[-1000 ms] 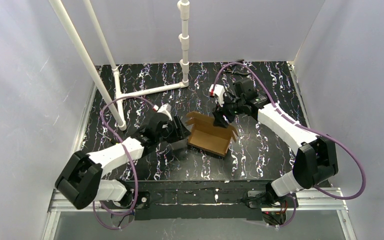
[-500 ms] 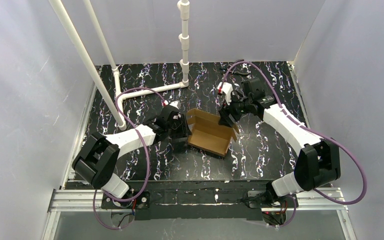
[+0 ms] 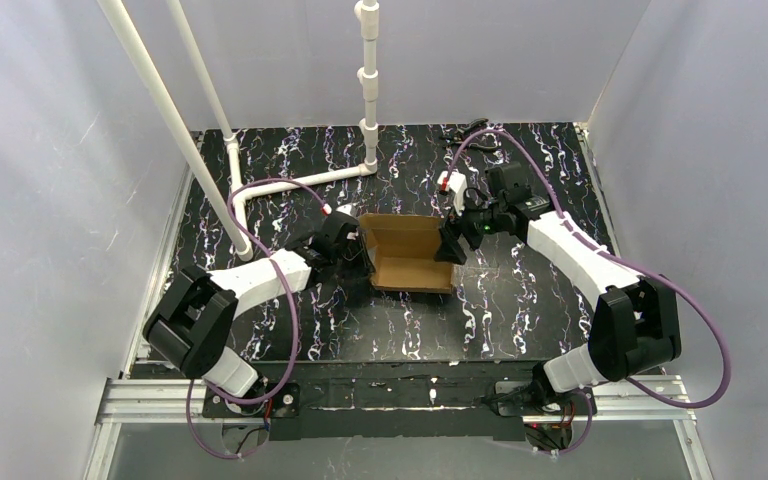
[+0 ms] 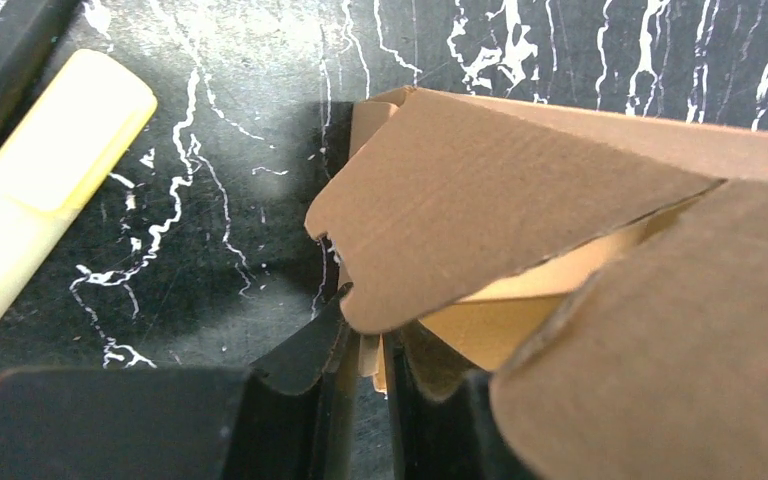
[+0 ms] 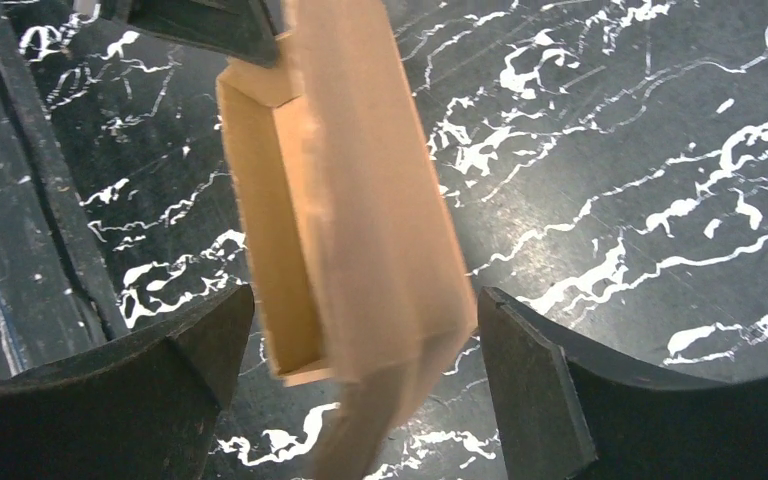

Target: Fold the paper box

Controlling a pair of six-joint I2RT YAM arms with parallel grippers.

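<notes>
The paper box (image 3: 405, 255), plain brown cardboard, lies open-topped in the middle of the table with its back flap raised. My left gripper (image 3: 360, 258) is at its left end. In the left wrist view the left gripper (image 4: 368, 345) is shut on a thin edge of the paper box (image 4: 500, 190). My right gripper (image 3: 450, 245) is at the box's right end. In the right wrist view the right gripper (image 5: 362, 300) stands wide open around the paper box (image 5: 360, 200), and its fingers (image 5: 520, 370) are clear of the cardboard.
A pale yellow stick (image 4: 40, 190) and a black marker (image 4: 0, 40) lie on the table just left of the box. A white pipe frame (image 3: 300, 180) with an upright (image 3: 368, 80) stands at the back left. Grey walls close in both sides.
The left gripper moved in and closed on the box's left edge. The right gripper opened and let go of the right end. The box turned square to the table.
</notes>
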